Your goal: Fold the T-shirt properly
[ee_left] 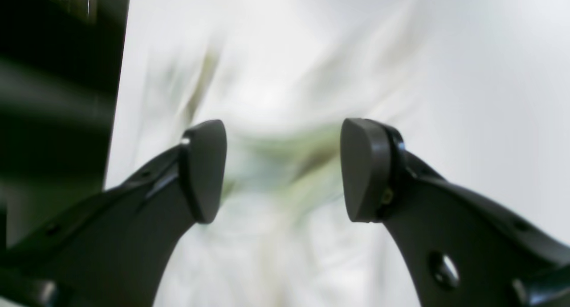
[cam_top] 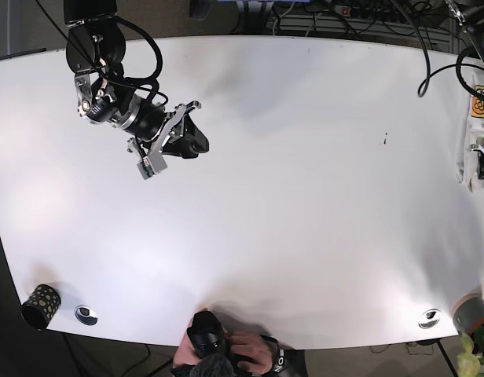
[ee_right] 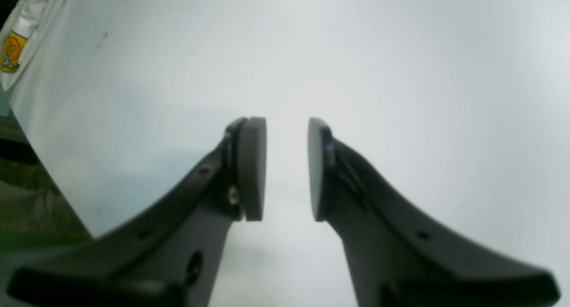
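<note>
one white T-shirt (bunched at the table edge), one white table, two grippers, right gripper, left gripper, one dark patterned cup, two silver discs

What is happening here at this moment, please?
A two-armed robot is meant to fold a T-shirt, which lies bunched at the table edge. The left end effector is open above the shirt, gripping nothing. The right end effector is open over bare table, away from it.
</note>
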Robot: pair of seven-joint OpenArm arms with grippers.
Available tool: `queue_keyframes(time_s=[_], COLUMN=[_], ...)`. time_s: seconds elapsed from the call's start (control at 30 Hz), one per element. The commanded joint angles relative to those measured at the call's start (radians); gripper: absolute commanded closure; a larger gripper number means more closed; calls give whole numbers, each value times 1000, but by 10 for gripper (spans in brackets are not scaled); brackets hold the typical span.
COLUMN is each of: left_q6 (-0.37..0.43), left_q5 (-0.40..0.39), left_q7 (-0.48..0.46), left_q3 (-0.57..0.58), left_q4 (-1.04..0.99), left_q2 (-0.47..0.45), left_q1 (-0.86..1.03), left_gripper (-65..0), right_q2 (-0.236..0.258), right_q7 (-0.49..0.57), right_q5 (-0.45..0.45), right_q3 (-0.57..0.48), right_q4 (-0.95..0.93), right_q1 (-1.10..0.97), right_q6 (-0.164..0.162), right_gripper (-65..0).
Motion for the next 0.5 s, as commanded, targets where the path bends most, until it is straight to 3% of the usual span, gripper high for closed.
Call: queue_keyframes(time_s=[0.0, 0.13, 0.23, 0.47], left_q6=[3, 3, 3, -3], left_q5=[44, 121, 149, 144], left_q7=[-12, -12, -12, -12], left_q3=[63, 173, 180, 178], left_q4=[70, 133, 165, 186], left_q2=[32, 124, 178, 196], left_q1=[-13, -55, -53, -56], left_gripper=[-371, -371, -371, -371], right_q2=[12, 1, -17, -34], right_q7=[54, 70, 71, 73], right_q5=[-5, -126, -200, -239], right_q3=[32, 29, 30, 35], right_q4=[18, 23, 23, 76], right_q1=[12, 12, 9, -40], right_q6=[3, 3, 6, 9], right_gripper=[-144, -144, -144, -144])
